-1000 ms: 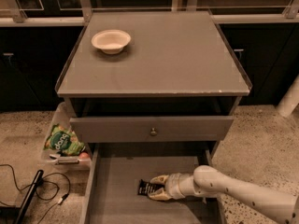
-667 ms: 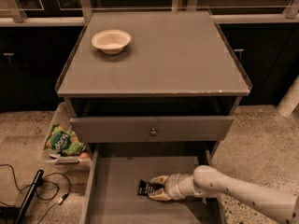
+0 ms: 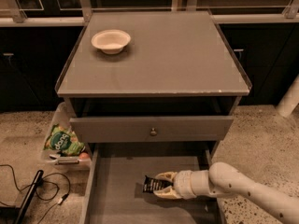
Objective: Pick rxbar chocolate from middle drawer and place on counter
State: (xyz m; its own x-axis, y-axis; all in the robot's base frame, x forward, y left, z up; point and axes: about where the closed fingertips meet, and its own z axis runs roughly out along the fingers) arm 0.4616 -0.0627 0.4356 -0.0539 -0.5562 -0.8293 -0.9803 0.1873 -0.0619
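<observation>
The rxbar chocolate is a small black wrapper with white print inside the open middle drawer. My gripper reaches in from the right, low over the drawer floor, with its pale fingers above and below the bar's right end, closed on it. The bar's left end sticks out of the gripper. The counter is the wide grey cabinet top above and behind the drawer.
A cream bowl stands on the counter's back left. A grey drawer front with a brass knob overhangs the open drawer. A clear bin with a green snack bag sits on the floor at left, with black cables nearby.
</observation>
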